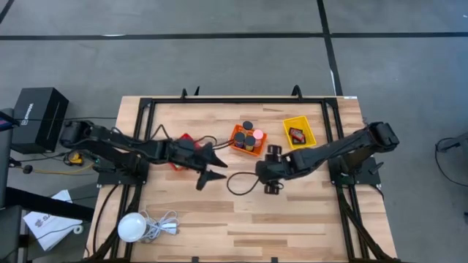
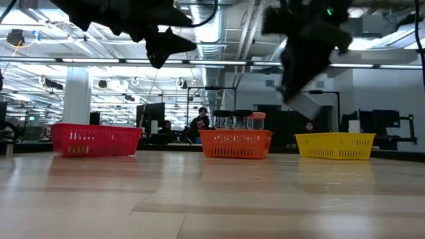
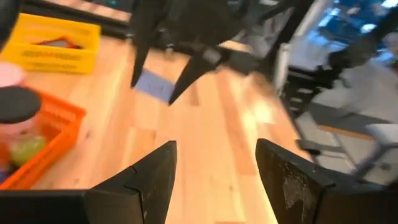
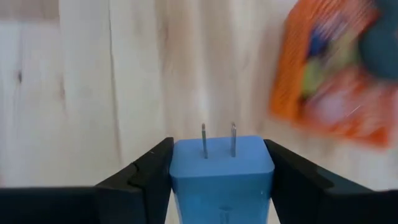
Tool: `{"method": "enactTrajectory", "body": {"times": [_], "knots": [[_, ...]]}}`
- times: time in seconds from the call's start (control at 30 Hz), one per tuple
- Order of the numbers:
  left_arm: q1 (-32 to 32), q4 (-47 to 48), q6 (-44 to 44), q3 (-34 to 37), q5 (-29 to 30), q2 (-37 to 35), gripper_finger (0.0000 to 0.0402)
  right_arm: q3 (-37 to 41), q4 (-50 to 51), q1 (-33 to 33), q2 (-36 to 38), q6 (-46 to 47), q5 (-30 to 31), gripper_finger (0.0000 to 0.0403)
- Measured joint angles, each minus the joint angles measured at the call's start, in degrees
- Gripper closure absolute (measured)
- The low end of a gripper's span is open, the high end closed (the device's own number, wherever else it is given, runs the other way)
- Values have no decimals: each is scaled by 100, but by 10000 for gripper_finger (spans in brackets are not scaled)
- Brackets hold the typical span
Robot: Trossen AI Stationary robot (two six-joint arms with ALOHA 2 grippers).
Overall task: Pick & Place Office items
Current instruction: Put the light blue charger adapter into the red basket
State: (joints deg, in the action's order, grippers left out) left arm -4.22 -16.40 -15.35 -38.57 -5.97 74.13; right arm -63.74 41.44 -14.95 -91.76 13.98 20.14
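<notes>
Your right gripper [image 4: 217,180] is clamped on a blue plug block [image 4: 222,168], its 2 metal prongs pointing forward past the fingertips. In the high view that gripper [image 1: 265,169] hangs over the middle of the table [image 1: 292,226], near the orange basket [image 1: 238,133], which already holds black cylinders and a pink one. The yellow basket [image 1: 310,135] sits to its right with a small dark and red piece inside; the red basket [image 1: 187,136] is mostly hidden under your left arm.

Your left gripper [image 1: 210,166] hovers with fingers apart and nothing between them, close to the right one.

Watch 2 things. The grippers are near each other above the table centre, so a careless swing could knock them together. And the smooth-sided block is pinched only at its sides; a jolt could tilt it, or a release off the rim could drop it onto the table.
</notes>
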Motion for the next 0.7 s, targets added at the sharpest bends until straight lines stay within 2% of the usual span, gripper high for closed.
{"method": "enactTrajectory", "body": {"times": [0.17,0.3,0.47,0.6,0.7], "knots": [[-134,-24,-7,0,959,-64,188,-607,86,36,343,-1029,568,184],[-41,-34,355,0,1009,-611,188,-1038,228,47,876,-1432,788,184],[92,-276,415,0,1229,-1098,188,-1034,-214,136,1659,-1647,848,200],[86,-651,376,-2,1269,-767,188,-943,-1071,158,1969,-2392,843,191],[30,-1192,883,0,1262,-196,188,-941,-1856,186,1997,-2833,825,179]]}}
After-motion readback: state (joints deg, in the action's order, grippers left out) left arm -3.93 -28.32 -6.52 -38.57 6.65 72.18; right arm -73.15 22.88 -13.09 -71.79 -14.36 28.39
